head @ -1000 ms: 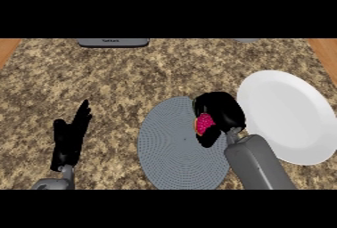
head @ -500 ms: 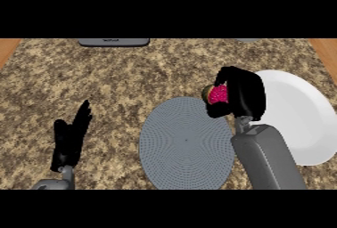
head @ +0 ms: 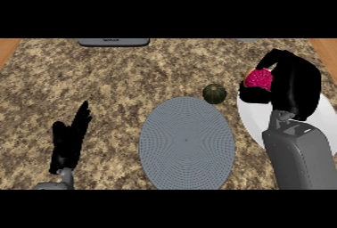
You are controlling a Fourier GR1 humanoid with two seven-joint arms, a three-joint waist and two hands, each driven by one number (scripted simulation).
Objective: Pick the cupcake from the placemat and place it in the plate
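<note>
The black right hand (head: 293,84) sits at the view's right, fingers curled inward — its grey forearm (head: 302,156) rises from the lower edge. The black left hand (head: 71,138) rests lower left, fingers straight, pointing up.

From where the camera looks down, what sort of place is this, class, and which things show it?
Probably a kitchen counter set for a snack: a speckled stone-look counter top, a round grey placemat, a white plate, and a pink cupcake held in the right hand.

The plate (head: 253,116) lies right of the placemat (head: 187,142) (a squash (head: 214,93) sits just behind the placemat).
</note>
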